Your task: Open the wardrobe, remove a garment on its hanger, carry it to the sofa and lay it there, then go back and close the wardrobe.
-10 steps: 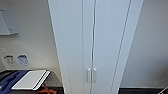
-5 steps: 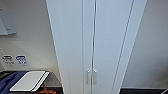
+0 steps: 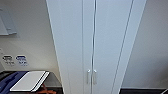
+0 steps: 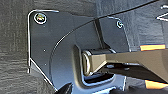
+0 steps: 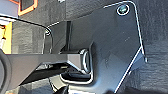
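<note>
in both wrist views, above dark grey carpet [image 4: 15,62], the robot's own dark plate and jointed bar show, and the claws, both the left and the right one, are wide apart. straight ahead in the head view stands the tall white wardrobe [image 3: 75,45], both doors closed, its two small handles [image 3: 91,75] side by side. left of it, a white board [image 3: 28,80] lies on a dark surface by a pale wall [image 3: 32,50].
</note>
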### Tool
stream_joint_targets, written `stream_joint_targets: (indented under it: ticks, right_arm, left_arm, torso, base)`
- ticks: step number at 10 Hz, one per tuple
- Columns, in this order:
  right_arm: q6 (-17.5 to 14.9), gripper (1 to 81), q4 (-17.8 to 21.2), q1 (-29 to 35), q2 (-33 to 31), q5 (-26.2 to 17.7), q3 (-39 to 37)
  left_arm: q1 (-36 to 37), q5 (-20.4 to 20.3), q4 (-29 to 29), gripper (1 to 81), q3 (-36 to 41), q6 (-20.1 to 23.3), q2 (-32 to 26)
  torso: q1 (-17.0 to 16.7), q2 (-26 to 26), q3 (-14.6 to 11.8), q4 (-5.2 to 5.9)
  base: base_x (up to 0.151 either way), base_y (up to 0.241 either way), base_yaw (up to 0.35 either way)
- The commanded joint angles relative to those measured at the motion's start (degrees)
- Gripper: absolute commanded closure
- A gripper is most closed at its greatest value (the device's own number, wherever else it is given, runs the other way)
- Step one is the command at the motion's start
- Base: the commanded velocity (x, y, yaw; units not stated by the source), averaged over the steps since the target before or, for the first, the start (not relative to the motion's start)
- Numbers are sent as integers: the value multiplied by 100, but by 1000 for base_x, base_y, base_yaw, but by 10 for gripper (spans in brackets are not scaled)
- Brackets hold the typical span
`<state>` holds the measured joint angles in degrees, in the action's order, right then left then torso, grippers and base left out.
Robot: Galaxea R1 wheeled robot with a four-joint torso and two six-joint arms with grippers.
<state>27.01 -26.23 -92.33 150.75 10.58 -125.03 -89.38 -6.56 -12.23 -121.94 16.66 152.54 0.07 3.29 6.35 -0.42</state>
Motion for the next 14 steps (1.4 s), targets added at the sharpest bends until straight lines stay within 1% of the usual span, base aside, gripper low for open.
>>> stream_joint_targets:
  ticks: [1, 3, 6, 8, 10, 11, 13, 14]
  right_arm:
    - [23, 10, -84, 482, -1290, -170, 1588]
    - [6, 10, -75, 843, -2096, -170, 2594]
    - [-21, 10, -128, 1518, -3160, -179, 4133]
    - [-21, 10, -233, 2047, -3725, -232, 4998]
    - [-21, 10, -391, 2697, -4205, -310, 5592]
    - [-21, 10, -418, 3039, -4392, -337, 5806]
    - [23, 10, -338, 3847, -4498, -443, 6000]
    - [50, 10, -347, 4252, -4516, -757, 6183]
  left_arm:
    - [477, 331, 19, 10, 1111, 30, -918]
    - [724, 348, 45, 10, 1942, 38, -1512]
    - [1285, 357, 115, 10, 3024, 232, -2401]
    - [1743, 313, 159, 10, 3871, 232, -3080]
    - [2271, 365, 614, 10, 4439, 232, -3596]
    - [2499, 331, 774, 10, 4678, 232, -3765]
    - [3211, 375, 757, 10, 4864, 214, -3897]
    - [3571, 426, 731, 10, 4951, 171, -3958]
  torso:
    - [0, 0, 2, 0]
    - [0, 0, 2, 0]
    - [0, 0, 2, 0]
    - [0, 0, 2, 0]
    - [2, -2, 4, 0]
    - [2, -2, 4, 0]
    - [2, -2, 6, 0]
    - [4, -5, 9, 0]
  base:
    - [0, 0, 0]
    - [0, 0, 0]
    - [0, 0, 0]
    - [0, 0, 0]
    - [0, 0, 0]
    - [0, 0, 0]
    - [0, 0, 0]
    - [0, 0, 0]
